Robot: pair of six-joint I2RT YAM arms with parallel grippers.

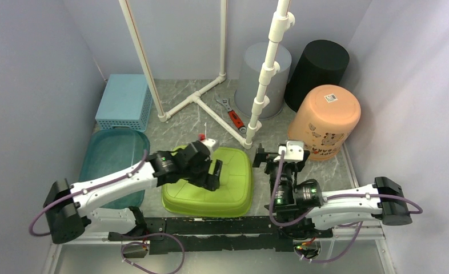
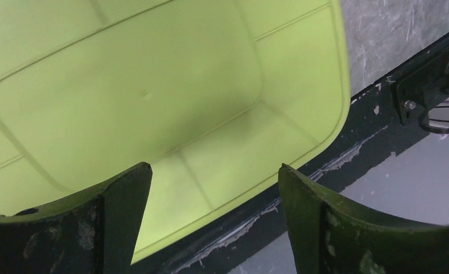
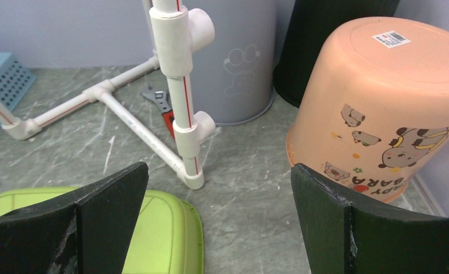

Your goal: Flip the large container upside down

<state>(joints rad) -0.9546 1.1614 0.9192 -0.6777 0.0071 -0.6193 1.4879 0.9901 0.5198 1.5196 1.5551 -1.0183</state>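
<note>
1. The left fingers are spread wide apart with nothing between them. In the left wrist view they frame the green container and the black table edge.
2. Whether their tips touch that green surface cannot be told.
3. The right fingers are also wide apart and hold nothing. They point across bare worktop toward the white pipe frame and the orange bucket.
4. From above, the green container lies at the near middle of the worktop, just ahead of the arm bases. A flat face with moulded lines is turned up. The left fingers are over its middle, and the right fingers are just off its right edge.
5. The orange bucket stands mouth down at the right, near the right fingers.
6. Behind it, a grey bin and a black bin stand side by side at the back wall.
7. A red-handled wrench lies beside the pipe frame's base.
8. At the left, a teal tub sits beside the green container, with a blue basket behind it.
</note>
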